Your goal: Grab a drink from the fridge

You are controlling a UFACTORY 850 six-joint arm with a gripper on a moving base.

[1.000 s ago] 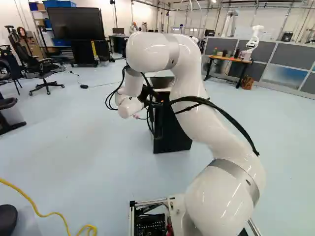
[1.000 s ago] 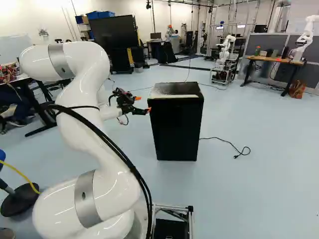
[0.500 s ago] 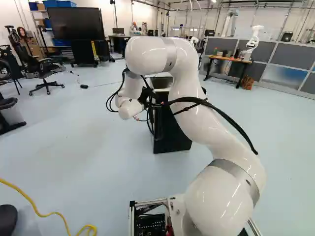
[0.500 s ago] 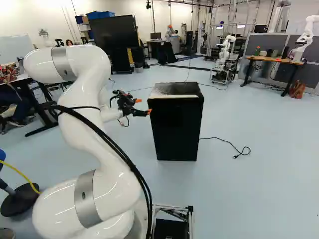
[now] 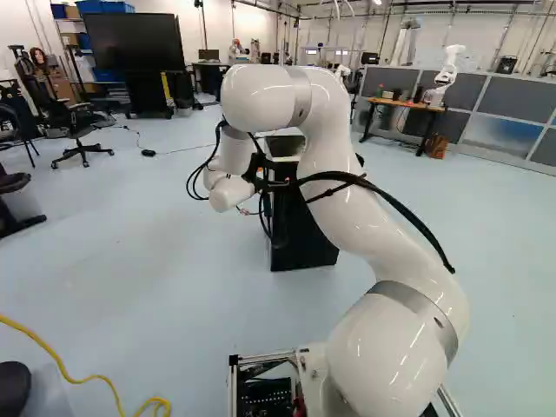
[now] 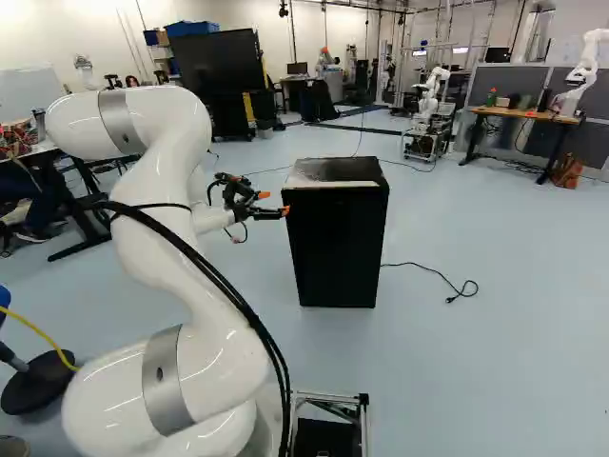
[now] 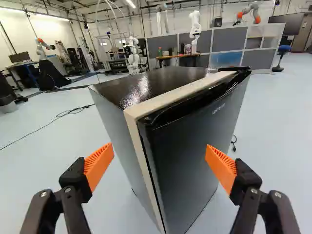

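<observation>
In the right base view my gripper stands beside the upper left edge of the black fridge, its orange tips close to it. The wrist view shows the gripper wide open, nothing held, with the fridge ahead of its fingers. The fridge door is closed against the pale front rim, and a dark handle recess runs along its top edge. No drink is visible. Whether a fingertip touches the fridge, I cannot tell.
A power cable lies on the floor beside the fridge. Farther back are a wooden table, another robot and a second one on a stand. A yellow cable crosses the floor at the near left.
The arm has lowered slightly and its wrist has turned a little, with the gripper shifting slightly at the fridge's side. The base and the fridge have not moved.
</observation>
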